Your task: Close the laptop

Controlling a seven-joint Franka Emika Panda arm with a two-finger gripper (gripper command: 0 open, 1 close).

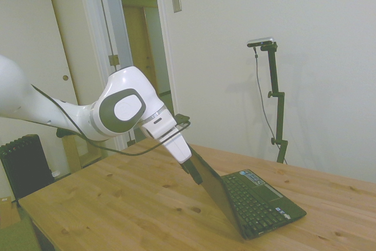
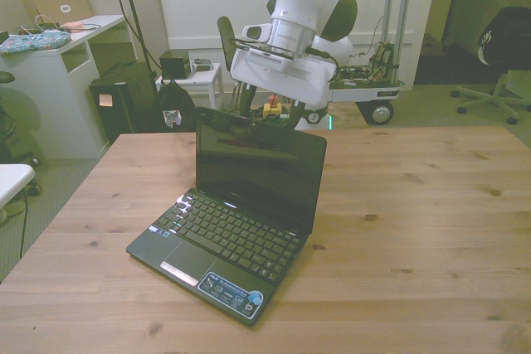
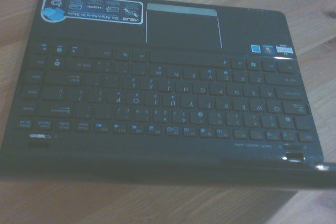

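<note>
On the wooden table [image 2: 431,230] your netbook [image 2: 236,221] is sitting open, lid tilting back away from the keyboard [image 3: 163,98]. Behind the lid's top edge your gripper [image 1: 192,171] is pressing against the lid's back. Its fingers are reaching behind the lid, with the jaws standing open.

1. You are seeing the table [image 2: 431,230] showing pale, knotty, matt wood.
2. The laptop [image 2: 241,205] is looking like black plastic, its screen shining glossy and its keys staying matt.
3. The arm [image 1: 120,110] is gleaming as smooth white plastic.
</note>
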